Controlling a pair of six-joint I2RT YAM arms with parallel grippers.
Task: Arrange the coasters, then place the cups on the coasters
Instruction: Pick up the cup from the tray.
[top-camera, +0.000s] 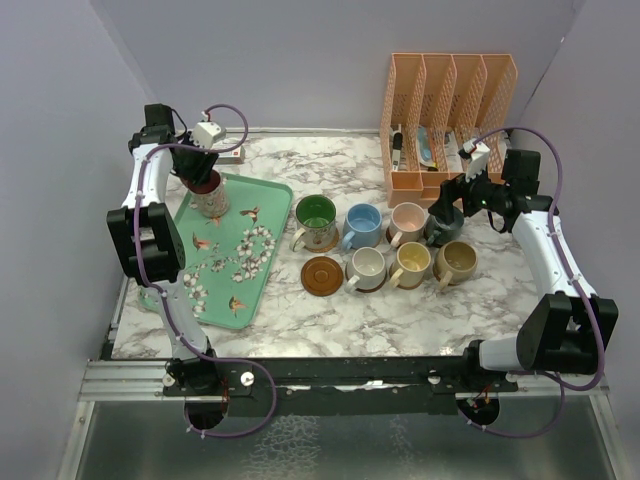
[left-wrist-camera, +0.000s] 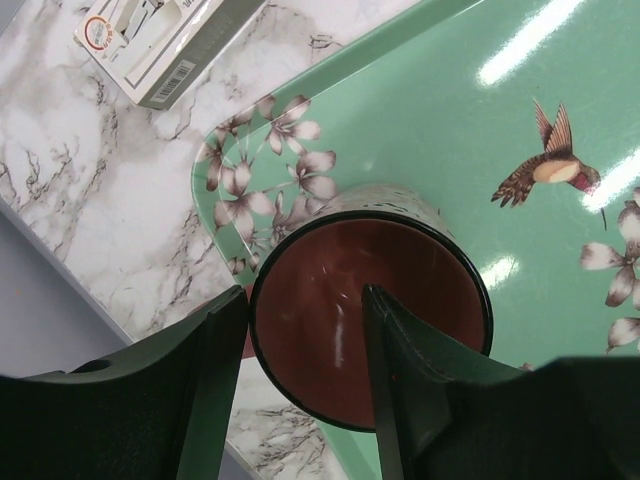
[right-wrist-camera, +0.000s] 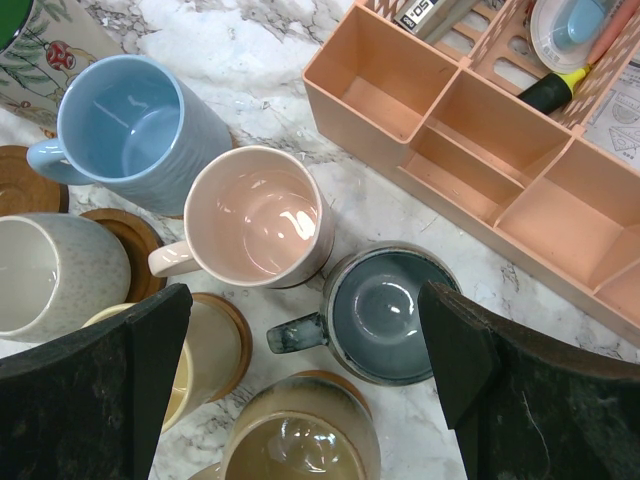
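Note:
A red cup (top-camera: 210, 196) (left-wrist-camera: 330, 350) stands on the far corner of the mint floral tray (top-camera: 262, 272) (left-wrist-camera: 440, 120). My left gripper (top-camera: 199, 172) (left-wrist-camera: 303, 292) straddles its rim, half closed, one finger outside the wall and one inside with a gap to the wall. Green (top-camera: 317, 221), blue (top-camera: 363, 225), pink (top-camera: 408, 221), cream (top-camera: 366, 268), yellow (top-camera: 411, 263) and tan (top-camera: 458, 261) cups cluster at the centre. Coasters (right-wrist-camera: 234, 335) show under some of them, and one bare coaster (top-camera: 322, 275) lies in front. My right gripper (top-camera: 452, 208) (right-wrist-camera: 305, 300) hangs wide open over the dark grey-teal cup (right-wrist-camera: 392, 315).
A peach desk organiser (top-camera: 450, 105) (right-wrist-camera: 480, 150) with pens stands at the back right, close behind the grey-teal cup. A small white box (top-camera: 226, 153) (left-wrist-camera: 160, 45) lies off the tray's far corner. Purple walls close in on three sides.

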